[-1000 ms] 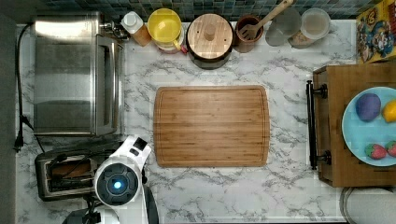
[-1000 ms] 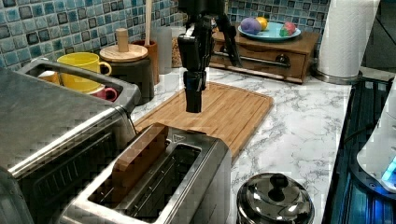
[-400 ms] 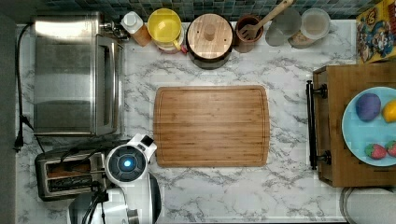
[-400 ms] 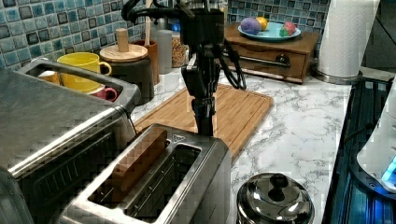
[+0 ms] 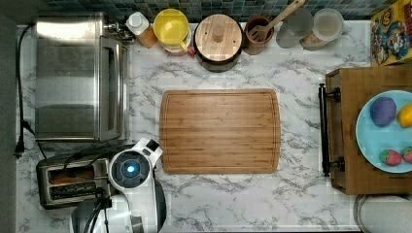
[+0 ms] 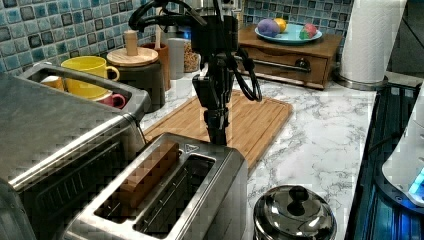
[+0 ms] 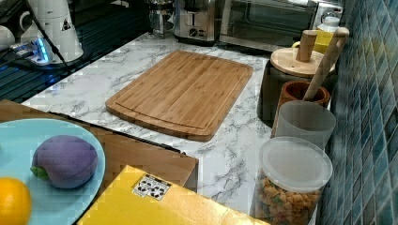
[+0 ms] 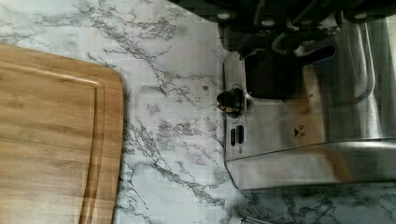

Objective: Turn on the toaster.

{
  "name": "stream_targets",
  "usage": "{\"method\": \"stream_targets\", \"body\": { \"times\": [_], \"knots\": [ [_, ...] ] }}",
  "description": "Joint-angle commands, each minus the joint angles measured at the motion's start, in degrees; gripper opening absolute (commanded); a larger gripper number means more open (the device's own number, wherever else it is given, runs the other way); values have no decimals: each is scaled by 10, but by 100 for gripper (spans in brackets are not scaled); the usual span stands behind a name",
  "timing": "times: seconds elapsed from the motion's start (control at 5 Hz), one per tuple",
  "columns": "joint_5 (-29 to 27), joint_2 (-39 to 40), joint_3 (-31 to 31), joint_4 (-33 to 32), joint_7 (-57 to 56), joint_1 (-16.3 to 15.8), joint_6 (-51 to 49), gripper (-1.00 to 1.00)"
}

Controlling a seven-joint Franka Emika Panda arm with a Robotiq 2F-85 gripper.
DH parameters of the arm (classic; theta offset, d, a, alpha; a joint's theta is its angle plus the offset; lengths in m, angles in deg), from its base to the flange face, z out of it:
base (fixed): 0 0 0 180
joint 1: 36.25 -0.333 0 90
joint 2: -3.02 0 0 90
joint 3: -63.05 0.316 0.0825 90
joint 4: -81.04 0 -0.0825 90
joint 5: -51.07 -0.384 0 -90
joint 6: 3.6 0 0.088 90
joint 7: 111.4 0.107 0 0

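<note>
The pincer [image 6: 218, 135], fingers pressed together, hangs at the toaster [image 6: 170, 195] end edge; bare marble counter [image 5: 252, 194] separates it from the cutting board [image 5: 219, 131].

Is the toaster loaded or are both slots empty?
Loaded in one slot. In the left view, the toaster has a brown slice standing up out of one slot, while the other slot looks dark and empty.

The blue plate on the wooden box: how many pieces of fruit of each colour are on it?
Seen in the top view, on the blue plate:
Purple fruit: 1
Yellow-orange fruit: 1
Red strawberries: 2
Total: 4
</note>
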Motion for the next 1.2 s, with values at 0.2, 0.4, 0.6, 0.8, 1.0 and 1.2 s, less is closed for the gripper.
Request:
{"method": "stream_targets", "body": {
  "times": [0.2,0.4,0.6,0.8,1.0,1.2],
  "knots": [
    [60,97,33,75,76,-9,10,-100],
    [100,137,23,43,144,-6,17,-100],
    [119,144,26,15,164,-10,24,-100],
    [101,98,44,-6,160,-1,48,-100],
    [100,97,31,-6,159,-14,47,-100],
    [100,97,31,-7,159,-14,47,-100]
  ]
}}
